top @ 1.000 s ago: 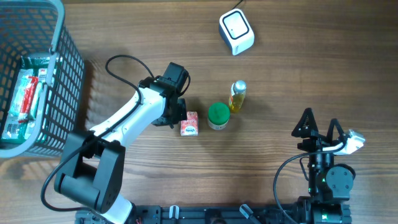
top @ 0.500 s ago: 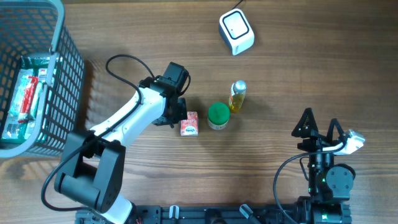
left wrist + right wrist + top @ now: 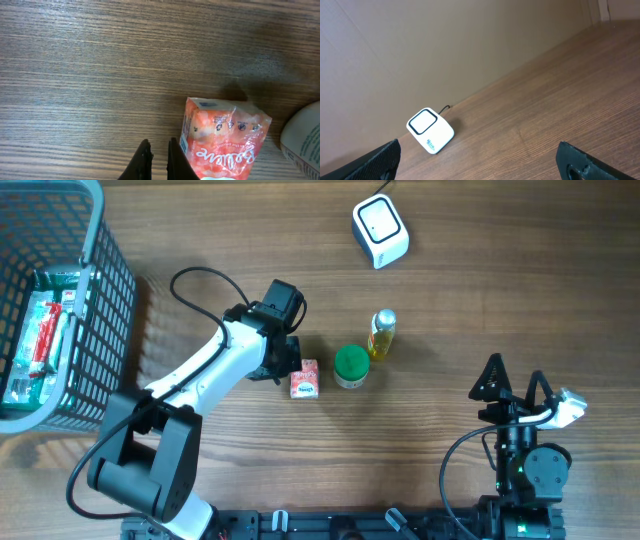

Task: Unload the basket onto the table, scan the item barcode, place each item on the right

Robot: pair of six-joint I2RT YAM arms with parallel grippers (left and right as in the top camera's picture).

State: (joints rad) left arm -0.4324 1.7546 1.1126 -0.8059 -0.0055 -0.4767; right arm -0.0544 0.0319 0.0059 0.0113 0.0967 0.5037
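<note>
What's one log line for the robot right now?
left fingers: shut, empty, beside small orange plastic-wrapped pack | right fingers: open, empty | white square scanner: untouched

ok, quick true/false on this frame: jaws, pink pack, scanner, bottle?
1. Left jaws are shut beside the pink pack, not on it. True.
2. The scanner sits in the basket. False: the scanner is on the table, far from the basket.
3. Right jaws are open and empty. True.
4. The yellow bottle lies between the pink pack and the green-lidded jar. False: the jar is the middle one.
</note>
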